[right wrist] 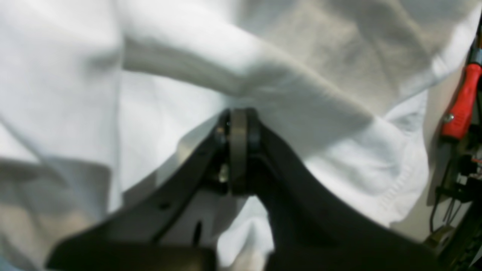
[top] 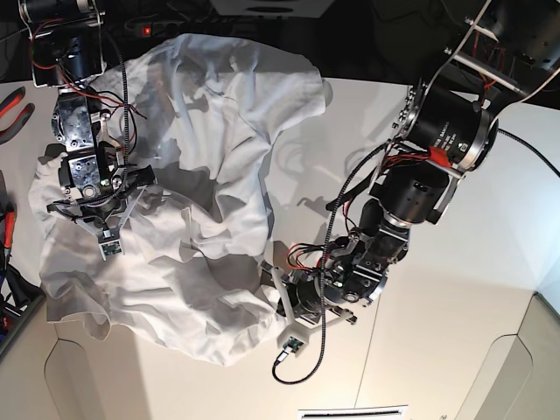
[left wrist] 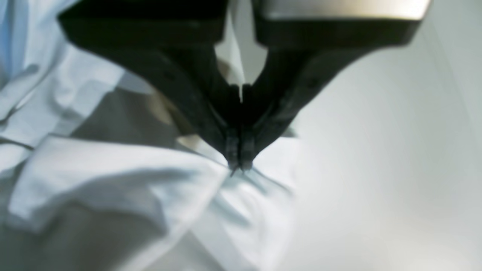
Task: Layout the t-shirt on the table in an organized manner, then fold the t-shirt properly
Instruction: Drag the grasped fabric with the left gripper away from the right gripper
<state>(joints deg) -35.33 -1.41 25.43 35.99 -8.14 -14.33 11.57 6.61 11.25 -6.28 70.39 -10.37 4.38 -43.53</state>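
The white t-shirt [top: 201, 175] lies crumpled in a heap on the left half of the white table [top: 464, 297], with deep folds and one part hanging over the far edge. My left gripper [left wrist: 239, 167] is shut, its tips pinching the shirt's [left wrist: 124, 177] edge, and creases radiate from the pinch. In the base view the left gripper [top: 266, 273] sits low at the heap's right rim. My right gripper [right wrist: 238, 113] is shut with its tips uncovered on the shirt's cloth [right wrist: 308, 113]. It sits at the heap's left side [top: 140, 185], on top of the folds.
Red-handled pliers [top: 13, 101] lie off the table's left side, and a red-handled tool [right wrist: 461, 109] shows beside the shirt in the right wrist view. A thin dark seam [top: 376, 328] runs across the tabletop. The near table edge has cut corners.
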